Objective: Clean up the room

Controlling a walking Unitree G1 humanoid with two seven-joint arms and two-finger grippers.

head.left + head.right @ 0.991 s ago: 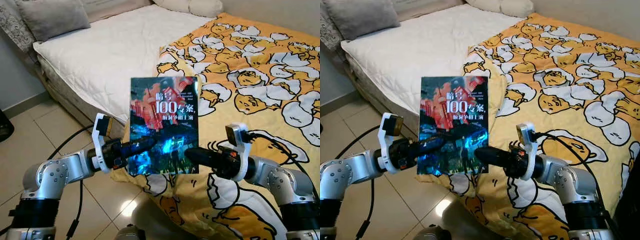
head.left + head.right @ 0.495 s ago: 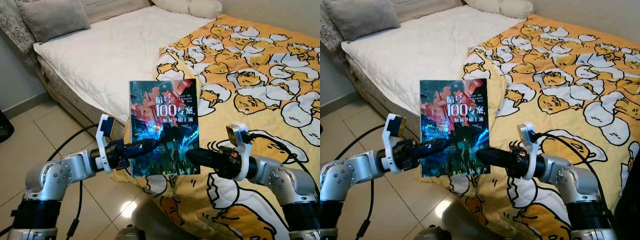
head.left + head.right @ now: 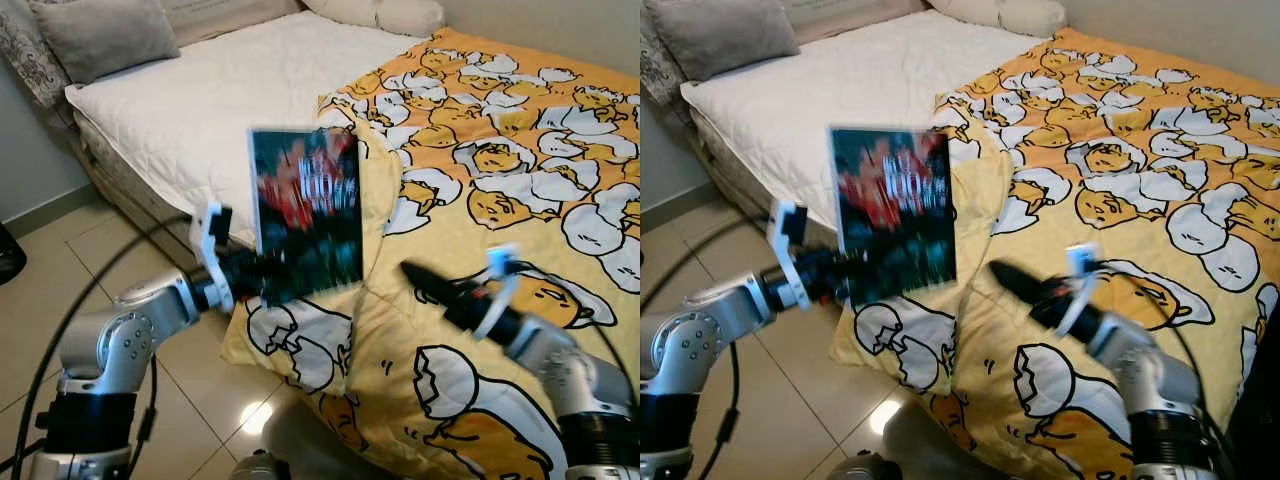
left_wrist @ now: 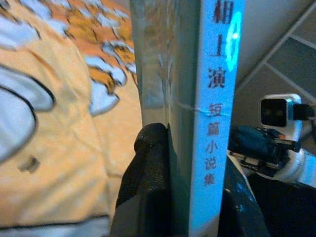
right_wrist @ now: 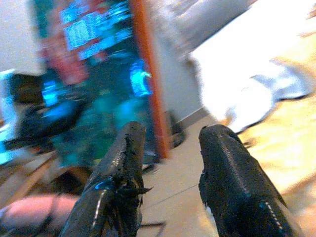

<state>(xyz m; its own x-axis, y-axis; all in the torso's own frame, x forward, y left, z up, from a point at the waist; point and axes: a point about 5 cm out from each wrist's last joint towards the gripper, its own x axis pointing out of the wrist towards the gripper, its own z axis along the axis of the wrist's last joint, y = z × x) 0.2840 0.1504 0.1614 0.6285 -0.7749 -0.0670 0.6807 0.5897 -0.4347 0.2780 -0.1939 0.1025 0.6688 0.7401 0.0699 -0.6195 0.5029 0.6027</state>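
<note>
Book (image 3: 305, 212) (blurred) stands upright, clamped by left gripper (image 4: 182, 148); right gripper (image 5: 170, 148) apart, fingers parted, holding nothing.

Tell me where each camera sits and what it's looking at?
Left eye, on the head: looks down at the bed, both arms, the book in the left gripper.
Right eye: same scene; right gripper open, apart from it.
Left wrist: along its fingers, clamping the spine.
Right wrist: along open fingers toward the cover.
All share the book.
</note>
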